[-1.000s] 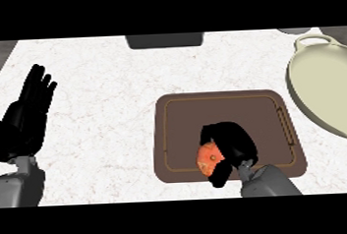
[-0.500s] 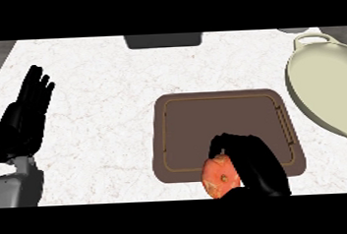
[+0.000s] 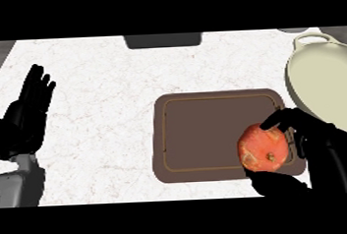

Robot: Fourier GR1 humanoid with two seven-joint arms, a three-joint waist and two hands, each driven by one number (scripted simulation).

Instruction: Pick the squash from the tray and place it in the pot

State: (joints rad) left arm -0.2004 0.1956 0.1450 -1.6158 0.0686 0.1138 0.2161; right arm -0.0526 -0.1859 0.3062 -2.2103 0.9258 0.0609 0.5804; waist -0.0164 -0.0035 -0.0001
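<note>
Moved: we have carried the squash [image 3: 265,147] rightward, toward the tray's [image 3: 206,132] right edge.
Right hand [image 3: 319,147]: curled round the squash, lifted.
Left hand [image 3: 27,113]: resting, fingers straight.
Next: we swing over the pot [image 3: 324,78].

We note the pot [image 3: 321,80] cut off at the right edge; the squash [image 3: 265,148] and right robot hand [image 3: 319,147] hide the tray's [image 3: 206,132] near right corner.

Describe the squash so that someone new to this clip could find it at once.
Start at the brown tray in the middle of the white counter. At its lower right corner, the right hand curls its black fingers round the squash. It is the only orange, rounded thing in view, unlike the pale pot at the right edge.
</note>
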